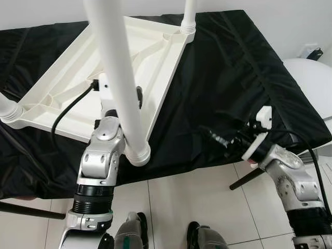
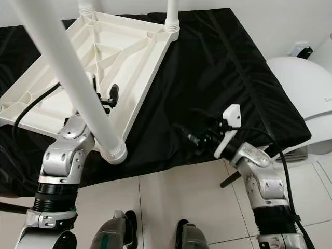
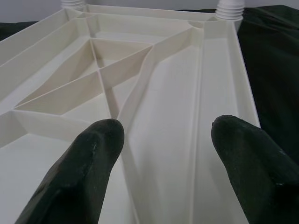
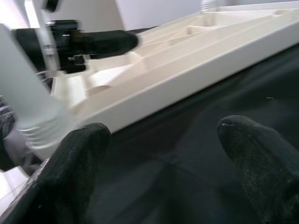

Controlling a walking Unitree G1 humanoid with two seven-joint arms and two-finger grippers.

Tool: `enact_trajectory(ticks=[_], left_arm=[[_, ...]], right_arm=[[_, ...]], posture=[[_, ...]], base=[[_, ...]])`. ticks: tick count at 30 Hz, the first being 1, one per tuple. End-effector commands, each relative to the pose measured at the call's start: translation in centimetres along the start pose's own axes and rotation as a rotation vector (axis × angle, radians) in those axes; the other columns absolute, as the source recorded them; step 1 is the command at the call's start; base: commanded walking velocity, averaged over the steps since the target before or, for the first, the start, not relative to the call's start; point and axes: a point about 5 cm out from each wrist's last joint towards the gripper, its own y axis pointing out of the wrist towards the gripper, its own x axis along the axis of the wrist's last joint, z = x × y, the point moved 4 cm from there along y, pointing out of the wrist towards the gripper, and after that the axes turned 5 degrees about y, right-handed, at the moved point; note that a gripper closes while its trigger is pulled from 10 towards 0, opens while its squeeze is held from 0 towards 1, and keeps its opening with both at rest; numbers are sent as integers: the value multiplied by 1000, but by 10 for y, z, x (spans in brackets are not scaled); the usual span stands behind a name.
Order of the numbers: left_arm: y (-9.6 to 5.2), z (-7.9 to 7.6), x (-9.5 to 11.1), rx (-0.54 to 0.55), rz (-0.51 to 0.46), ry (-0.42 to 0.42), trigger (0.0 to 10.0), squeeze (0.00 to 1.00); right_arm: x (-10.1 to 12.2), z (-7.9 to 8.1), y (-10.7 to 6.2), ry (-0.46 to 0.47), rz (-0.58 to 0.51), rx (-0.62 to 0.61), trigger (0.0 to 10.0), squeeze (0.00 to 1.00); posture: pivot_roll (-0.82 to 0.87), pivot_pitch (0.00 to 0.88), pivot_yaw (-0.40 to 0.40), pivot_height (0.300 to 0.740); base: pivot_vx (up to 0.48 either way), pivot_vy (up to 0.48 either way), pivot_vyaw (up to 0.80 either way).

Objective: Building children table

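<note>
A white plastic table top (image 1: 155, 57) lies upside down on a black cloth (image 1: 233, 78), ribbed underside up. White legs stand up from its corners: one close to me at the near corner (image 1: 122, 88), one at the far corner (image 1: 189, 21), one at the left corner (image 1: 8, 109). My left gripper (image 2: 105, 93) hovers open over the ribbed underside (image 3: 154, 93), just behind the near leg, with nothing between its fingers. My right gripper (image 2: 187, 132) is open low over the cloth to the right of the table top, pointing toward its long edge (image 4: 187, 70).
The cloth-covered surface ends at a front edge above the tiled floor (image 1: 192, 197). A white rounded object (image 1: 311, 83) stands at the right. A dark rod (image 1: 249, 179) slants under the right front corner. My feet (image 1: 199, 236) are on the tiles below.
</note>
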Motion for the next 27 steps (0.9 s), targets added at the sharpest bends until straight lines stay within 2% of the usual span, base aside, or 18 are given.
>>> enact_trajectory(ticks=[1, 2, 7, 8, 9, 11, 12, 14, 15, 16, 18, 19, 20, 21, 22, 23, 26, 27], left_arm=[[2, -6, -4, 22, 27, 17, 10000, 0], [2, -10, -2, 21, 24, 38, 10000, 0], [3, -17, -1, 20, 18, 75, 10000, 0], [6, -5, -2, 49, 18, 127, 10000, 0], [6, -5, -2, 49, 18, 127, 10000, 0], [8, 12, -2, 81, 19, 163, 10000, 0], [8, 12, -2, 81, 19, 163, 10000, 0], [9, 26, -3, 106, 19, 207, 10000, 0], [9, 38, -2, 121, 14, 252, 10000, 0], [9, 38, -2, 121, 14, 252, 10000, 0], [8, 57, 2, 143, 5, 315, 10000, 0], [8, 57, 2, 143, 5, 315, 10000, 0], [9, 70, 5, 167, 0, 347, 10000, 0], [9, 70, 5, 167, 0, 347, 10000, 0], [9, 81, 8, 185, -2, 363, 10000, 0], [9, 81, 8, 185, -2, 363, 10000, 0], [10, 101, 18, 214, -22, 416, 10000, 0], [10, 101, 18, 214, -22, 416, 10000, 0]], right_arm=[[-5, 16, 0, 24, 34, 81, 10000, 0], [-7, 22, 2, 37, 42, 114, 10000, 0], [-6, 31, 6, 60, 43, 150, 10000, 0], [-2, 40, 12, 85, 28, 190, 10000, 0], [-2, 40, 12, 85, 28, 190, 10000, 0], [1, 50, 19, 99, 13, 233, 10000, 0], [1, 50, 19, 99, 13, 233, 10000, 0], [2, 56, 23, 107, 13, 260, 10000, 0], [4, 60, 28, 110, 7, 283, 10000, 0], [4, 60, 28, 110, 7, 283, 10000, 0], [6, 65, 35, 115, -1, 319, 10000, 0], [6, 65, 35, 115, -1, 319, 10000, 0], [8, 67, 40, 118, -6, 342, 10000, 0], [8, 67, 40, 118, -6, 342, 10000, 0], [8, 69, 43, 119, -9, 362, 10000, 0], [8, 69, 43, 119, -9, 362, 10000, 0], [10, 73, 51, 122, -13, 404, 10000, 0], [10, 73, 51, 122, -13, 404, 10000, 0]], posture=[[13, 218, 60, 740], [14, 215, 57, 740], [14, 215, 54, 740], [22, 210, 43, 740], [22, 210, 43, 740], [27, 209, 37, 740], [27, 209, 37, 740], [31, 206, 31, 740], [40, 199, 16, 740], [40, 199, 16, 740], [46, 197, 8, 740], [46, 197, 8, 740], [53, 195, -2, 740], [53, 195, -2, 740], [56, 195, -8, 740], [56, 195, -8, 740], [72, 203, -38, 740], [72, 203, -38, 740]], base=[[0, 0, 0], [0, 0, 0], [0, 0, 0], [0, 0, 0], [0, 0, 0], [0, 0, 0], [0, 0, 0], [0, 0, 0], [0, 0, 0], [0, 0, 0], [0, 0, 0], [0, 0, 0], [0, 0, 0], [0, 0, 0], [0, 0, 0], [0, 0, 0], [0, 0, 0], [0, 0, 0]])
